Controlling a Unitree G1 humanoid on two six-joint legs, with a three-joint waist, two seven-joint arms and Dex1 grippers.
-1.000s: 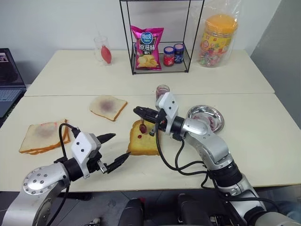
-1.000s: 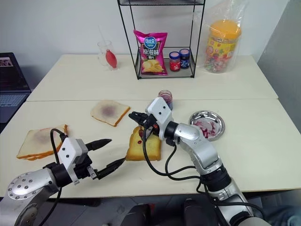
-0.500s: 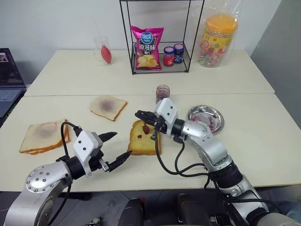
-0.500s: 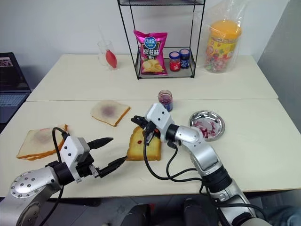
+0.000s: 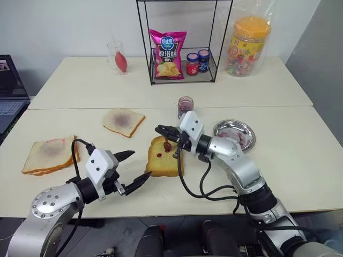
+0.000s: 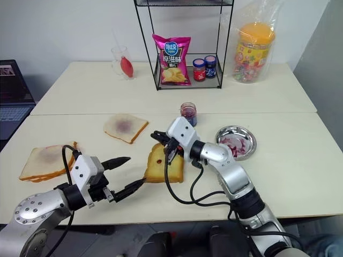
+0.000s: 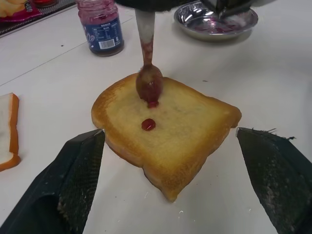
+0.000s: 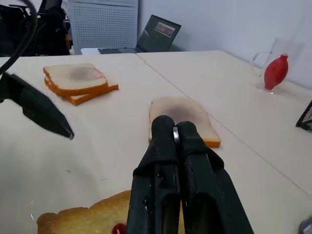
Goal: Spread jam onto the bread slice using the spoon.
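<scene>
Jam: a dark blob on the spoon bowl and one small drop (image 7: 148, 124) on the toast; more in the clear jar (image 7: 100, 25) with a blue label, print unreadable.
Bread slice (image 5: 164, 159): golden, flat on the table, near the front edge, centre.
Spoon (image 7: 148, 80): hanging bowl-down, touching the toast's far part.
Right gripper (image 5: 167, 131): fingers clamped shut on the spoon handle.
Left gripper (image 5: 132, 169): jaws spread wide, empty, just beside the toast's near-left corner.
Crisp bag (image 5: 167, 53): pink, Chinese lettering, in the wire rack at the back edge.
Steel dish (image 5: 234, 133): right of the toast, jam-smeared.
</scene>
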